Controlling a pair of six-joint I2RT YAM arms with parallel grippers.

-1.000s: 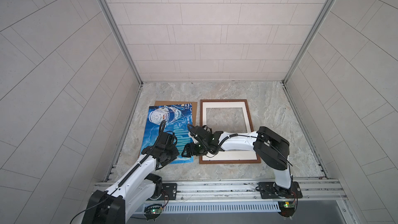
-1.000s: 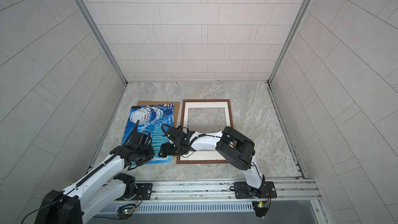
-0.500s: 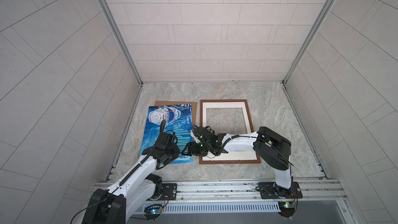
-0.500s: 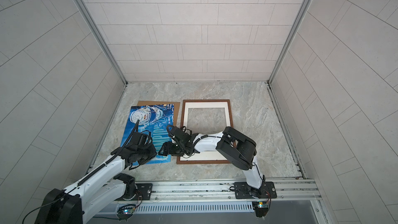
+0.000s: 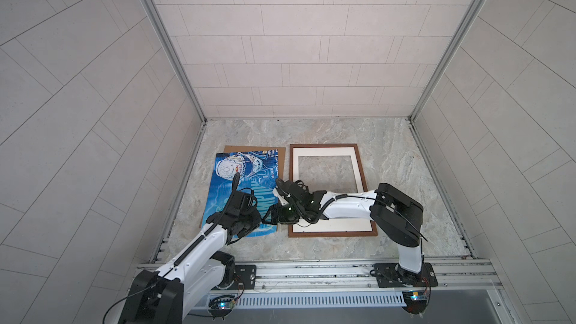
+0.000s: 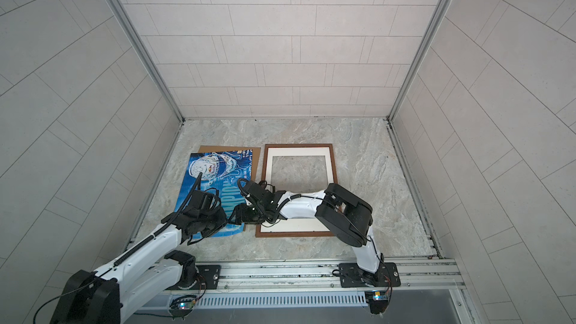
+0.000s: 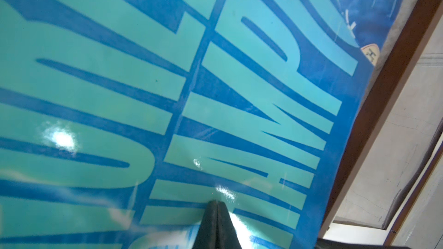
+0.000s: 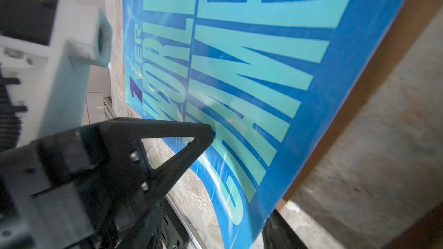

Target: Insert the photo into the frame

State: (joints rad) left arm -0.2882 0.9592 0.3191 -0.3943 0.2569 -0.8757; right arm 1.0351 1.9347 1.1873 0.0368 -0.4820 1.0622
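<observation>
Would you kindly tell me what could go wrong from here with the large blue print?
The glossy blue helmet photo may crease: the shut left gripper pins it while the right gripper straddles its lifted edge. The right arm crosses over the dark-brown wooden frame and might knock it.

We see two arms made of white tubes and chunky black joints. The left arm (image 5: pixel 207 252) has a black ribbed cable (image 5: pixel 194 245) running along its white part. The right arm (image 5: pixel 349 208) has thin black wires (image 5: pixel 307 219) looping by its wrist and a big black elbow (image 5: pixel 396 213). Each arm grows out of a flat black base plate (image 5: pixel 402 277). The left fingers (image 7: pixel 217 223) are black and pointy. One of the right fingers (image 8: pixel 153 126) is a black triangle with a hole in the middle and two shiny screws (image 8: pixel 132 155).
</observation>
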